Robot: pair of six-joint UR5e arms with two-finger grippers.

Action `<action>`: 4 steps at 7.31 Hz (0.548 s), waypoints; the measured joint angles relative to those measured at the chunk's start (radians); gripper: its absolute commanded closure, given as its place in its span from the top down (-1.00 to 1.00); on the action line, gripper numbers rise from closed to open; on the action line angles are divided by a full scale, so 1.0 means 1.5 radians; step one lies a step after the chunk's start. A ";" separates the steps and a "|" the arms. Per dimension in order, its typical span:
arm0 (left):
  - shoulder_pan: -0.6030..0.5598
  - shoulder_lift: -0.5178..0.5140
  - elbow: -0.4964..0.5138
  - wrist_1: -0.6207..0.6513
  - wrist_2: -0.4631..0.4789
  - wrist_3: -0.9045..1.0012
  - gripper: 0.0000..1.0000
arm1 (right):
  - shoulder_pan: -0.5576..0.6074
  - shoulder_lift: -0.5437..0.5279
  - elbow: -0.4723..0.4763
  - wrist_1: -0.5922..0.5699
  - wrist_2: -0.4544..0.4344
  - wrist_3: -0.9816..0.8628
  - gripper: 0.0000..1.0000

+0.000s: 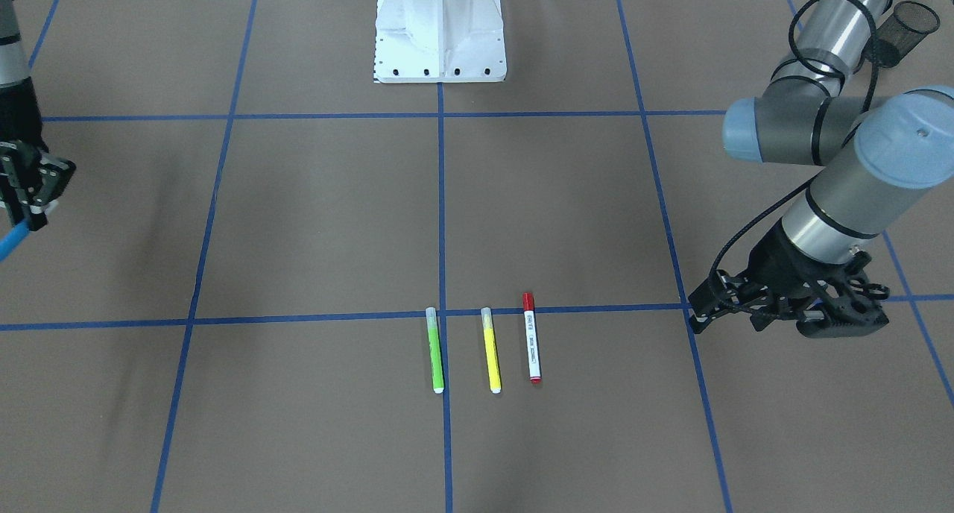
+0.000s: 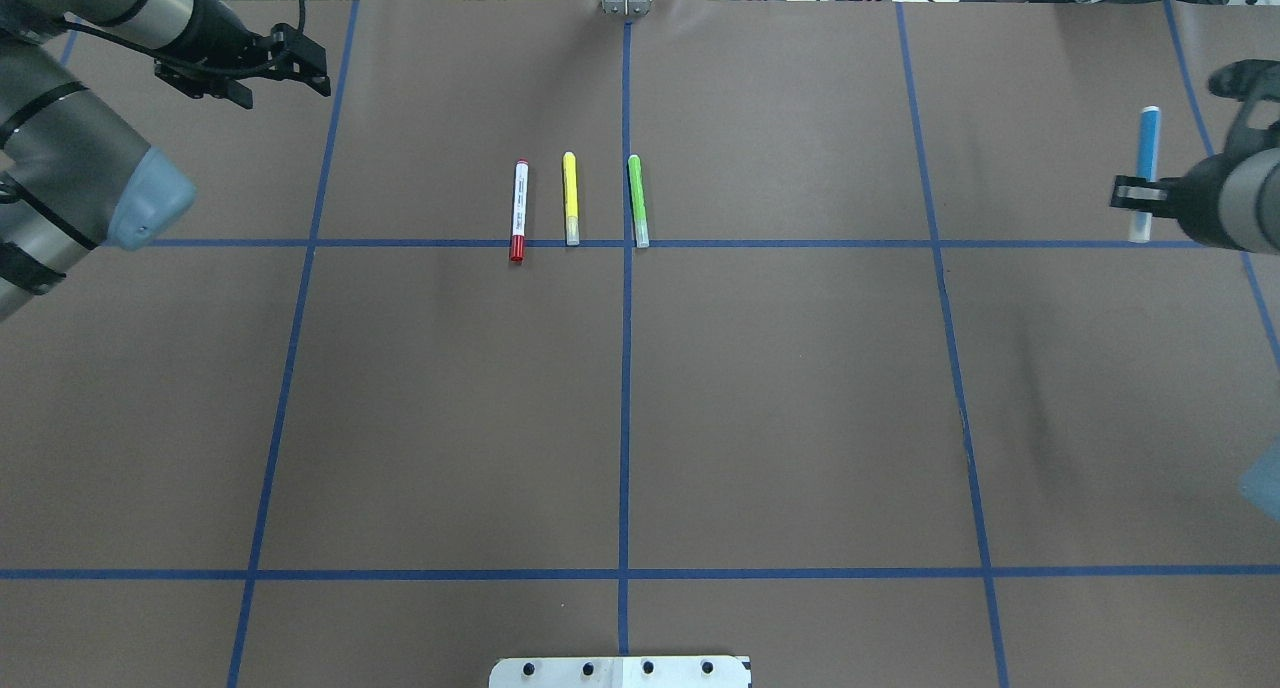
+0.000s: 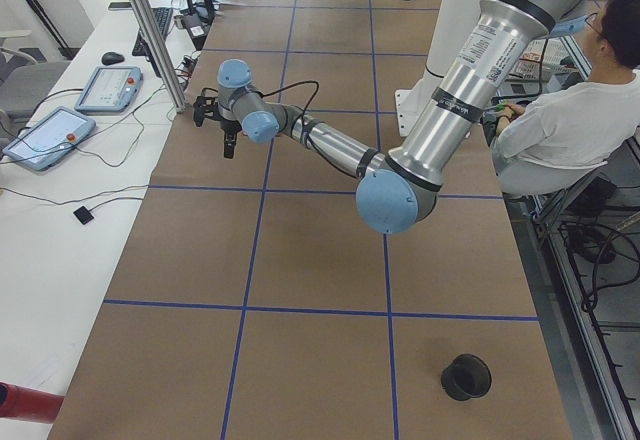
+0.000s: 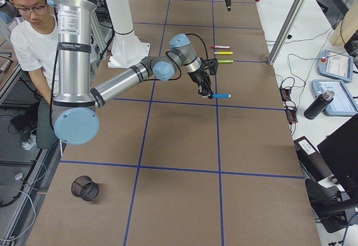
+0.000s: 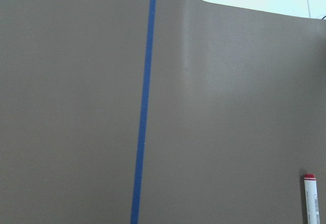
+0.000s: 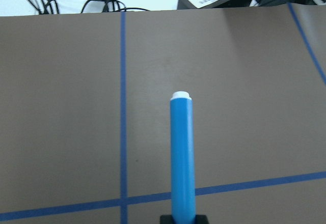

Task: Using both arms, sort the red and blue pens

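Observation:
The red pen (image 1: pixel 531 338), a white barrel with a red cap, lies on the brown table next to a yellow pen and a green pen; it also shows as the red pen (image 2: pixel 519 211) in the overhead view and at the lower right of the left wrist view (image 5: pixel 311 198). My left gripper (image 2: pixel 322 76) hovers open and empty, off to the side of the pens, near a blue tape line. My right gripper (image 2: pixel 1135 193) is shut on the blue pen (image 2: pixel 1148 143), held above the table's far right side. In the right wrist view the blue pen (image 6: pixel 183 158) points away from the camera.
The yellow pen (image 2: pixel 570 198) and green pen (image 2: pixel 637 200) lie parallel beside the red one. A black mesh cup (image 1: pixel 905 28) stands behind my left arm, another mesh cup (image 4: pixel 85 188) at the right end. The white pedestal (image 1: pixel 440 36) sits mid-table. A seated person (image 4: pixel 28 39) is by the base.

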 measured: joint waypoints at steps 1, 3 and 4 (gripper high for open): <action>0.009 -0.025 0.024 0.000 0.008 -0.001 0.97 | 0.039 -0.059 0.030 0.001 0.000 0.001 -1.00; 0.047 -0.061 0.054 0.000 0.046 -0.002 0.95 | 0.098 -0.166 0.072 0.020 0.000 0.000 -1.00; 0.065 -0.078 0.065 0.000 0.060 -0.002 0.95 | 0.112 -0.221 0.063 0.084 0.001 -0.002 -1.00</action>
